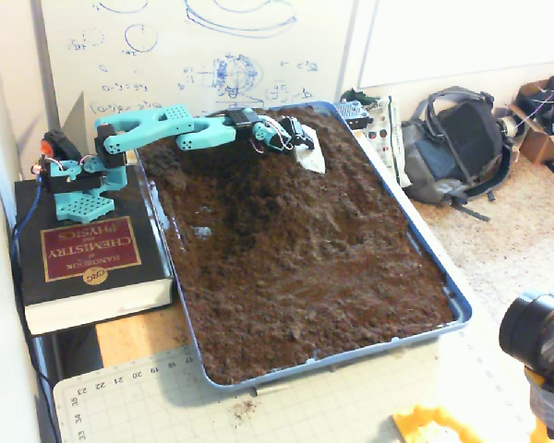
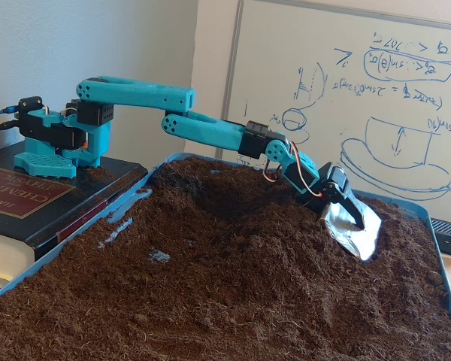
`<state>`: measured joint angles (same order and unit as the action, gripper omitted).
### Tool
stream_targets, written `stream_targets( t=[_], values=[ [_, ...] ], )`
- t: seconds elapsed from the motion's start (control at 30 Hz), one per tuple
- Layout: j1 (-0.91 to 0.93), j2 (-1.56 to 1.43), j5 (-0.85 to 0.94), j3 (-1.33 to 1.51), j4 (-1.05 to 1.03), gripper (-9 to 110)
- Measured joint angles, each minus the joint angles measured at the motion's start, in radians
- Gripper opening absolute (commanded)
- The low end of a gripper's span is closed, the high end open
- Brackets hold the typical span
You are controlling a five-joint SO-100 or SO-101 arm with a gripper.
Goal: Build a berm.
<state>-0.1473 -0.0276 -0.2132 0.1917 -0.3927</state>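
A: Judging from both fixed views, how far has the berm been raised?

B: A ridge of dark soil is seen running from the tray's far edge toward its middle, nearer the left long edge in the high fixed view. Only a modest height over the flatter soil is shown, so the work is judged partly done.

A: And the end effector?

B: It is stretched low over the far right part of the tray, past the ridge. A silvery scoop blade is carried on it, with the tip set at or just into the soil surface. The jaws are shut; the blade is gripped by them.

A: What is left?

B: More soil probably has to be drawn from the flat right side and heaped on the ridge, whose near end is barely defined.
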Motion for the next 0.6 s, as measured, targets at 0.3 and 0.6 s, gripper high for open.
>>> stream_targets(
  t=[0.3, 0.6],
  values=[
    [0.0, -0.215, 0.143, 0.244, -0.221, 0],
    [0.008, -0.499, 0.144, 0.577, -0.371, 0]
  ],
)
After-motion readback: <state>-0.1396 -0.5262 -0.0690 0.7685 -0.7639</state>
